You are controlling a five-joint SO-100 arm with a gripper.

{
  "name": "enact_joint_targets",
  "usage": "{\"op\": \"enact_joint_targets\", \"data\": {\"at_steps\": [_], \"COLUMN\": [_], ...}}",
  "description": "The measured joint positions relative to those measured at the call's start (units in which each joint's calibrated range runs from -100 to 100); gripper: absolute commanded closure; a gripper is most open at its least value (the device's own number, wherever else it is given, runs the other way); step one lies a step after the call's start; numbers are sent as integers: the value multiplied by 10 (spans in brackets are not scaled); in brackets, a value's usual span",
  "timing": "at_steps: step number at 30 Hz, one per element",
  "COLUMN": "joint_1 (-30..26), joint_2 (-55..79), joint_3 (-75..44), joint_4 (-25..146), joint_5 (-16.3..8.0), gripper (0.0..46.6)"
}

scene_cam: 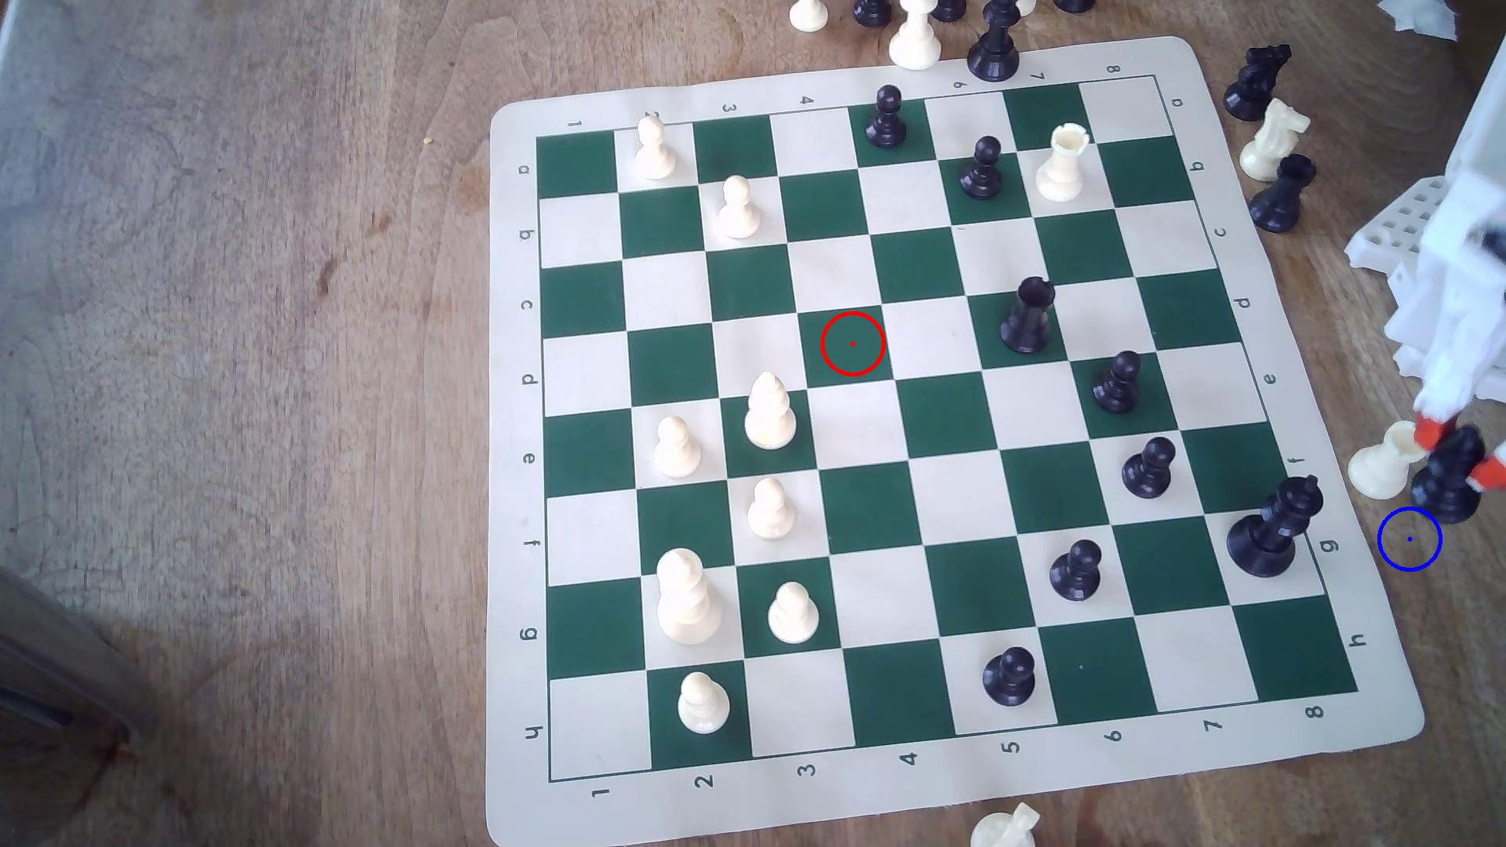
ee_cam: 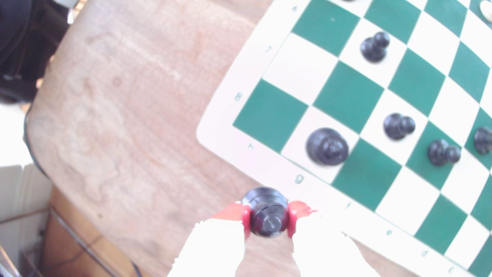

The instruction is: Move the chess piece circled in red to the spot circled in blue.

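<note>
The white gripper (ee_cam: 269,222) with red-tipped jaws is clamped on the black bishop-like chess piece (scene_cam: 1449,480), just beside the blue-ringed wood spot (scene_cam: 1409,539).

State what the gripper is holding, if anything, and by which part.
The gripper holds the black bishop-like piece, its red-tipped fingers clamping opposite sides of the upper body below the head, off the board's edge near the blue ring.

The black bishop (scene_cam: 1449,480), upright, hangs just beside the blue-ringed spot (scene_cam: 1410,539) on bare wood.

Green-and-cream checkered board (scene_cam: 888,423), black bishop (scene_cam: 1450,480), red-tipped claw (scene_cam: 1459,460)
</note>
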Motion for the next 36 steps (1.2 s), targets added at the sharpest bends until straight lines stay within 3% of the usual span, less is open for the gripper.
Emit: {"op": "enact_joint_targets", "data": {"at_steps": [10,26,36], "joint_1": [-41,-31,-31], "joint_2": [37,65,65], "joint_3": [80,183,186], "joint_4": [-45,-112,-125], "joint_5": [6,33,34], "gripper": [462,463,464]}}
